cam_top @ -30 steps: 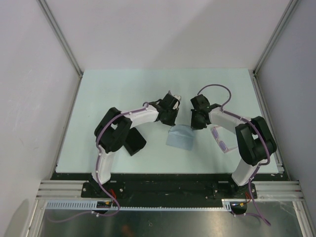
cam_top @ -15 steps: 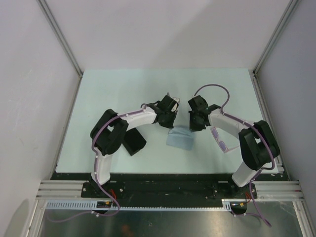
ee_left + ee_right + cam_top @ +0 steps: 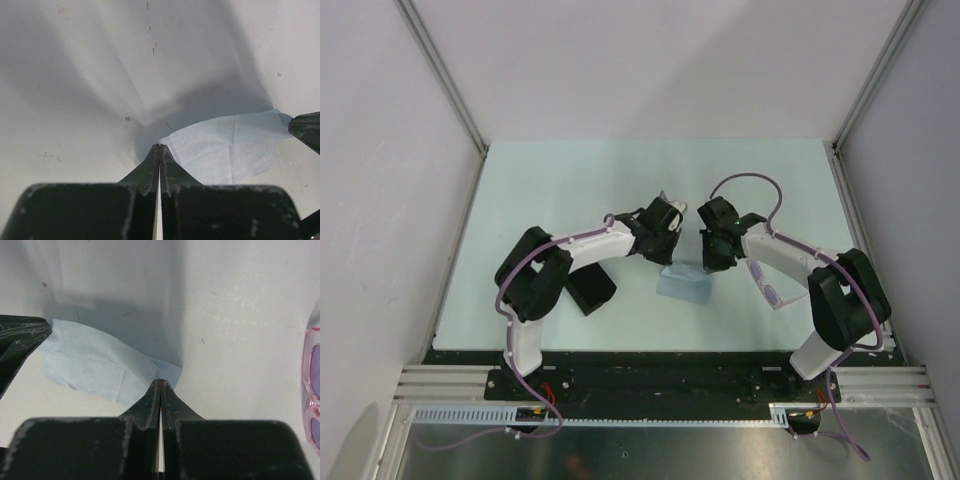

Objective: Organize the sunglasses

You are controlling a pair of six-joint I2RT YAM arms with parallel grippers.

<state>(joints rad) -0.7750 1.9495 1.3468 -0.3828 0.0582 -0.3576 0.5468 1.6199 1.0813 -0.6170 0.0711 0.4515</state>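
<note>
Left gripper (image 3: pixel 159 146): clenched, fingers pressed flat together, tips pinching one far corner of the cloth (image 3: pixel 685 285).
Right gripper (image 3: pixel 160 381): clenched the same way, tips nipping the other far corner of the cloth.
Grippers together: they face each other across the cloth's far edge, close but apart; each wrist view shows the other's dark fingertip at its border.
Cloth: pale blue, near the middle of the surface (image 3: pixel 570 180). The far edge is raised and throws a shadow behind it, while the near part lies lower. Fold creases show in the left wrist view.
Sunglasses (image 3: pixel 767 285): lie on the surface to the right of the cloth, apart from it, beside and partly under the right forearm. No gripper touches them. The pink-white rim and purple lenses peek in at the right edge of the right wrist view.
Case (image 3: pixel 590 288): black, oblong, lying on the surface left of the cloth, partly hidden by the left arm.
</note>
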